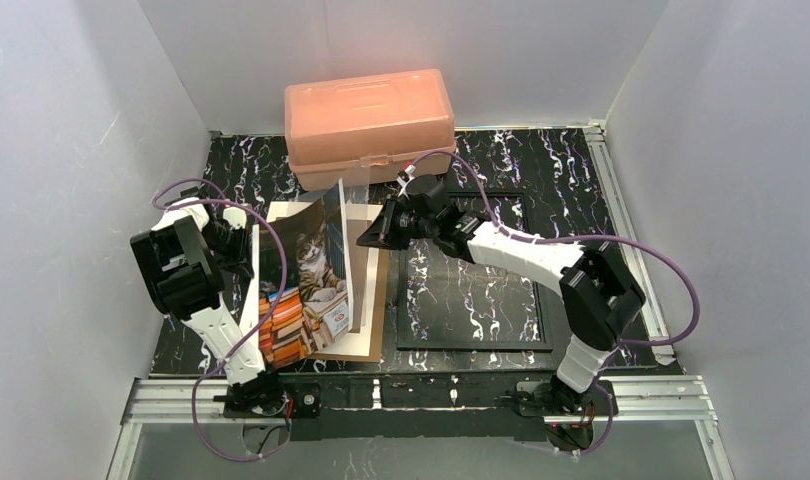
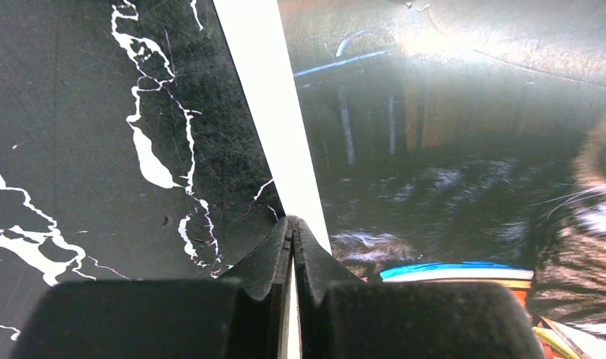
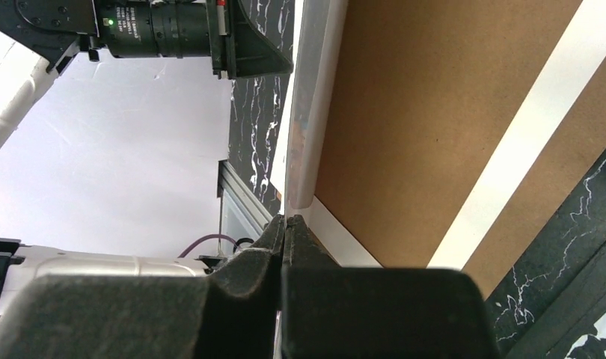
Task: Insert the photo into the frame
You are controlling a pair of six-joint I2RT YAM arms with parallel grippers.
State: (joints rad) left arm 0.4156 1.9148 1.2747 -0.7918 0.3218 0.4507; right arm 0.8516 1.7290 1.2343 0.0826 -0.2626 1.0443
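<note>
Left gripper [image 2: 292, 222] pinches photo [image 1: 303, 275] edge | right gripper [image 3: 285, 219], arm outstretched, pinches clear plastic sheet

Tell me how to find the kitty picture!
Start at the peach box at the back of the table. In front of it, a bit left, the photo stands tilted up, pinched by the left gripper. It's the only sheet with colours, a striped cat on reddish books, unlike the plain brown board under it.
</note>
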